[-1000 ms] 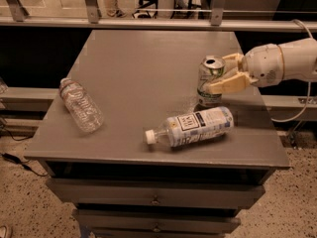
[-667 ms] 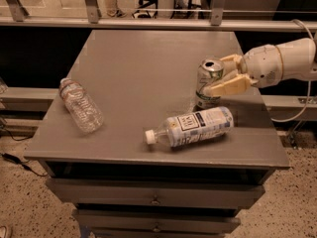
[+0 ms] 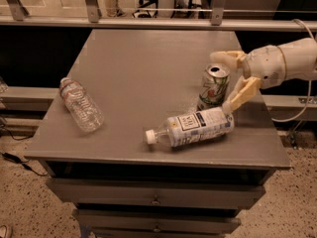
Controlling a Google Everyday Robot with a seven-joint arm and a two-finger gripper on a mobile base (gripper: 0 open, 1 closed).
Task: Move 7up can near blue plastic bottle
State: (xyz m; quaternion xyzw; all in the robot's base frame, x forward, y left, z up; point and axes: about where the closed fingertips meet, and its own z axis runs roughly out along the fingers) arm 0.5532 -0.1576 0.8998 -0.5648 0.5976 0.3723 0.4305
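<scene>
The 7up can (image 3: 213, 88) stands upright on the grey table (image 3: 143, 68), at its right side. The blue plastic bottle (image 3: 195, 127) lies on its side just in front of the can, white cap pointing left, almost touching the can's base. My gripper (image 3: 221, 82) reaches in from the right. It is open, with one finger (image 3: 225, 57) behind the can's top and the other finger (image 3: 241, 93) to the can's right, its tip close to the bottle's end. Neither finger presses on the can.
A ribbed clear bottle (image 3: 80, 104) lies on its side near the table's left edge. A metal railing (image 3: 158, 21) runs behind the table. Drawers (image 3: 156, 201) sit below the tabletop. A white cable (image 3: 297, 115) hangs at the right.
My fingers have spread apart and let go of the can. The can now stands a little lower, just behind the blue bottle.
</scene>
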